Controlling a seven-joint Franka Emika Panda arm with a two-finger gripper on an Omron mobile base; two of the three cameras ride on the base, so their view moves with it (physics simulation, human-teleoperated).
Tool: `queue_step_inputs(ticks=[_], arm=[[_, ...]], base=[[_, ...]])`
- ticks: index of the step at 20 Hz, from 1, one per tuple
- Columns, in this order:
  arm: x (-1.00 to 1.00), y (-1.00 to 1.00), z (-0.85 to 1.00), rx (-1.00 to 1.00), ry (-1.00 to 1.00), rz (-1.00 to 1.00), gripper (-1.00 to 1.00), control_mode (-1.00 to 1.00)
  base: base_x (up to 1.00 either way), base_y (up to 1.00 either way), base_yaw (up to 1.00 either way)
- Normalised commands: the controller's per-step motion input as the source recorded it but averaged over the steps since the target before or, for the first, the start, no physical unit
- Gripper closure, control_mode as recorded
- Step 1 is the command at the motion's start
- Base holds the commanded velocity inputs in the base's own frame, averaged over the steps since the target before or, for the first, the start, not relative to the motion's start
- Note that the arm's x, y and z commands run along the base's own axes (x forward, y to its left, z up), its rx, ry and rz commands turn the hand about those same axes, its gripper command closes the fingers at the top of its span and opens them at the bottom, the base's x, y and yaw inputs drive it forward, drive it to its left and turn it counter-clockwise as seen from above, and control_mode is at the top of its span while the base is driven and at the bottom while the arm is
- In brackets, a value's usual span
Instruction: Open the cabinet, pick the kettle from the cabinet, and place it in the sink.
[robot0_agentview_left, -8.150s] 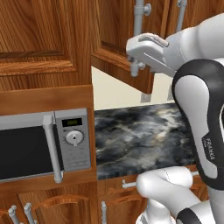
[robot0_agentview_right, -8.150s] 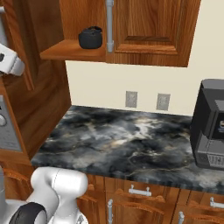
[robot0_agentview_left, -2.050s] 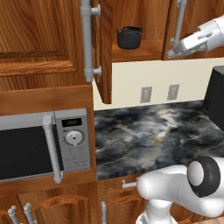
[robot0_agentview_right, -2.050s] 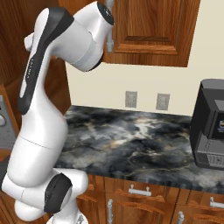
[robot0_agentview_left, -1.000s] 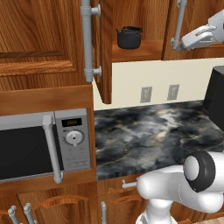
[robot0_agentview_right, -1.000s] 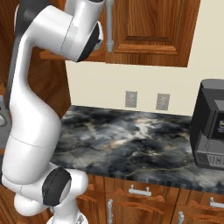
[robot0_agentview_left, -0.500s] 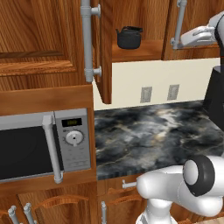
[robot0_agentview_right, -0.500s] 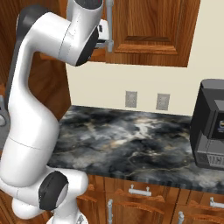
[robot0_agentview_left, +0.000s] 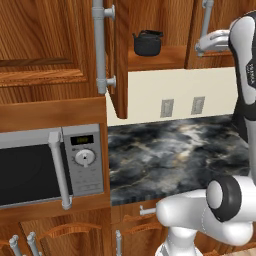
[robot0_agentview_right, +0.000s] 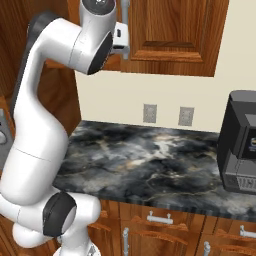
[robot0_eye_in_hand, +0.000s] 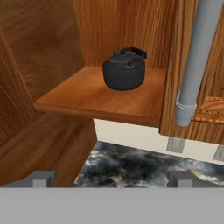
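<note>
The cabinet (robot0_agentview_left: 114, 55) stands with its left door swung wide, showing a wooden shelf (robot0_eye_in_hand: 100, 98). On that shelf sits the kettle (robot0_agentview_left: 147, 44), squat and black with an arched handle; in the hand view the kettle (robot0_eye_in_hand: 124, 70) is ahead and slightly above centre. My gripper (robot0_agentview_left: 201, 46) hovers to the right of the kettle, in front of the closed right door's silver bar handle (robot0_eye_in_hand: 194, 65), well apart from the kettle. In the hand view the gripper (robot0_eye_in_hand: 111, 179) is open, with nothing between its tips. My arm hides the kettle in the right base view. The sink is out of view.
A marble counter (robot0_agentview_left: 175, 150) runs below the cabinet, with wall outlets (robot0_agentview_left: 166, 106) behind it. A microwave (robot0_agentview_left: 45, 165) is built in at the left. A black coffee machine (robot0_agentview_right: 242, 145) stands on the counter's right end. The open door's edge (robot0_agentview_left: 120, 60) juts out left of the shelf.
Over the last second the hand has drifted left along the closed right door toward the open shelf. The jaws stay open. The kettle has not moved.
</note>
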Motion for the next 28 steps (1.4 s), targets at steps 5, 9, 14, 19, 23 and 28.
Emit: queue_step_inputs(ticks=[5, 9, 14, 19, 23, 28], arm=[[0.38, -0.1, 0.0, 0.0, 0.0, -0.01, -1.0, -1.0], [0.34, -0.15, 0.0, 0.0, 0.0, 0.0, -1.0, -1.0], [0.3, -0.16, 0.02, 0.0, 0.0, 0.0, -1.0, -1.0], [0.29, -0.14, 0.02, 0.0, 0.0, 0.0, -1.0, -1.0], [0.37, -0.06, 0.0, 0.0, 0.0, 0.0, -1.0, -1.0], [0.4, -0.02, 0.0, 0.0, 0.0, 0.0, -1.0, -1.0]], base=[[0.0, 0.0, 0.0], [0.0, 0.0, 0.0], [0.0, 0.0, 0.0], [0.0, 0.0, 0.0], [0.0, 0.0, 0.0], [0.0, 0.0, 0.0]])
